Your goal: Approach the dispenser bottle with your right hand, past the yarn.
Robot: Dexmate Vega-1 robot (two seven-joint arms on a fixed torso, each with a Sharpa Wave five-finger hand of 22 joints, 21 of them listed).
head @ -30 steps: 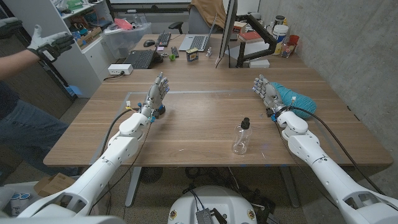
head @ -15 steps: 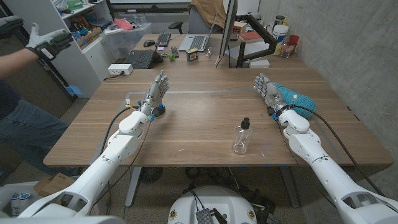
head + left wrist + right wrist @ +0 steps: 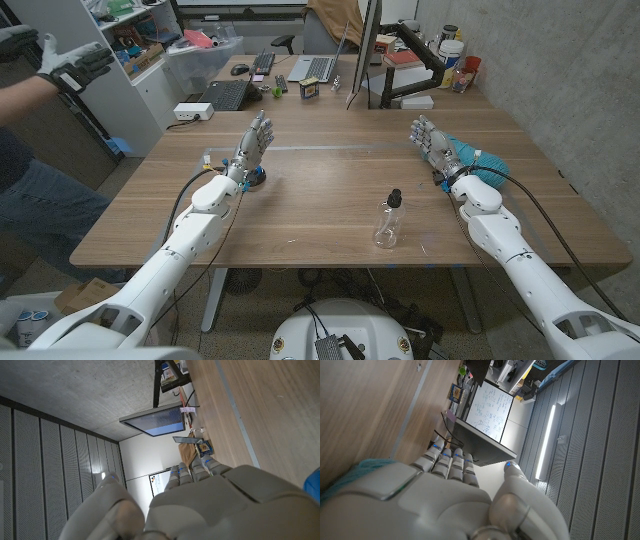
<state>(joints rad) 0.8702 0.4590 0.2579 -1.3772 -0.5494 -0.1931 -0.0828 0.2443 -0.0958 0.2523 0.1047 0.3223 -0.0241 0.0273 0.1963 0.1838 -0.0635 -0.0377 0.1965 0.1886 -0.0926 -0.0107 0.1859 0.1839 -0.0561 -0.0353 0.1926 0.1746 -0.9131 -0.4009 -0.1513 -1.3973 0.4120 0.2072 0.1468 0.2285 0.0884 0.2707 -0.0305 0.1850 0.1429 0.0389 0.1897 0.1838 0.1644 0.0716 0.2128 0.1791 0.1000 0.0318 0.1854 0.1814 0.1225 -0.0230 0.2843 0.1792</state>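
On the wooden table [image 3: 320,195], the approach looks barely begun: the right hand [image 3: 432,143] stands far right just beside the teal yarn [image 3: 472,160], fingers apart and holding nothing. The left hand [image 3: 254,143] waits likewise, fingers spread. Next, I judge, the right hand must swing nearer and leftward, away from the yarn, to the clear dispenser bottle [image 3: 389,221] standing upright near the front edge.
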